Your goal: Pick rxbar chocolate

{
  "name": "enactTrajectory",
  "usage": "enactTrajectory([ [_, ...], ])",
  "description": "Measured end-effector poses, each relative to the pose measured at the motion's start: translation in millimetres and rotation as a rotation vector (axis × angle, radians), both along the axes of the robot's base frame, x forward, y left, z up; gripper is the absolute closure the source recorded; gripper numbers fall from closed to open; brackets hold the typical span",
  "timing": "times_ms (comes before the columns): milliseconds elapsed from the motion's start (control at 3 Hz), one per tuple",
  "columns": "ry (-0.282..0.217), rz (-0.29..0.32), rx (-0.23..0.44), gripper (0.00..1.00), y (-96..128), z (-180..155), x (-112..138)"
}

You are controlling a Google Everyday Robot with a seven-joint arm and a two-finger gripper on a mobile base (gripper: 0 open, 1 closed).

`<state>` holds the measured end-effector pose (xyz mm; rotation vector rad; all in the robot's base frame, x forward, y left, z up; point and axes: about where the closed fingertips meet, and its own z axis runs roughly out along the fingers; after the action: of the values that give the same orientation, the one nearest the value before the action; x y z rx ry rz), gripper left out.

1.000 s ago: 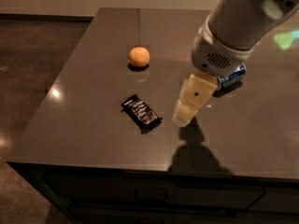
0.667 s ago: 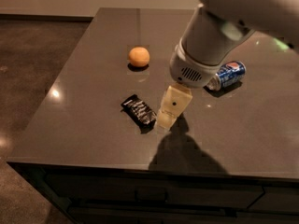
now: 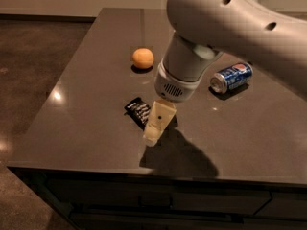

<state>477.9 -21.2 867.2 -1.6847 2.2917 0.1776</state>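
the big white arm (image 3: pixel 225 18) bends down over the table (image 3: pixel 86 133). its gripper (image 3: pixel 152 136) points down, just right of the rxbar chocolate (image 3: pixel 136 110), hiding one end. it's wide open.

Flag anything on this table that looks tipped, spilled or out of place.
The soda can lies on its side on the table; no spill shows. The gripper hangs over the right end of the rxbar chocolate. Nothing else stands out.

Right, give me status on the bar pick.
Gripper low, right at the rxbar chocolate, overlapping its near end. Bar flat on table, not lifted. Orange and soda can well clear.
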Motion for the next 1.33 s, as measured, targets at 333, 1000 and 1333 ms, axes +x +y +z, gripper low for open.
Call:
enactTrajectory([
  [333, 0.004, 0.018, 0.001, 0.0, 16, -10, 4],
  [1000, 0.027, 0.025, -0.017, 0.0, 38, -27, 12],
  [1333, 0.046, 0.026, -0.022, 0.16, 39, -31, 15],
])
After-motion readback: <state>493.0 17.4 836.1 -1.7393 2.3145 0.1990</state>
